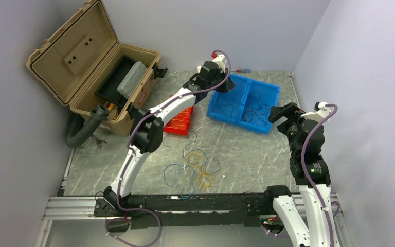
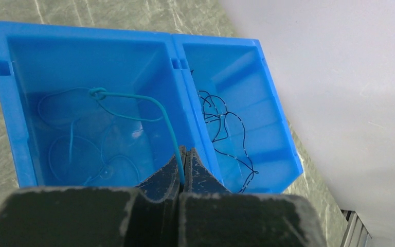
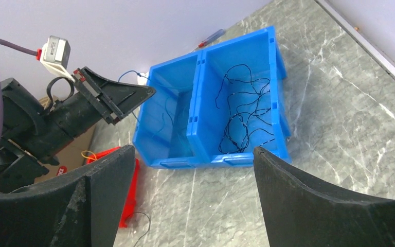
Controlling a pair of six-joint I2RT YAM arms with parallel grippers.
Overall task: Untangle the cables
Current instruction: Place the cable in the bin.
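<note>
Cables [image 1: 195, 170], partly sorted. A loose tangle of yellow-orange, blue and dark strands is lying on the bench [image 1: 257, 154] in front of the blue bin [image 1: 244, 103], toward its left side, and is waiting to be separated. This is judged to be the larger share of the work left.

Over the bin's left compartment, the left gripper [image 2: 185, 154] is pressing its fingers together on one end of a blue cable [image 2: 128, 98]. The cable is arching down past a small knot into loops that are resting on that compartment's floor, and it is judged to be on the point of release there. In the bin's right compartment a black cable [image 2: 226, 134] is lying alone in loose coils, so that one appears done. To the right of the bin, the right gripper [image 3: 193, 150] is hovering above the bench with its fingers standing wide apart and gripping nothing.

Surroundings: far to the left of the bin, an open tan toolbox [image 1: 82, 67] is standing against the wall, with a grey hose [image 1: 85, 128] leaning at its front. Just left of the bin, a red tray [image 1: 180, 121] is sitting on the bench; it is holding yellow-orange cables. The left arm [image 1: 172, 103] is stretching over the tray toward the bin and is judged the likeliest obstruction to any reach from the bin's right side toward the tangle.
</note>
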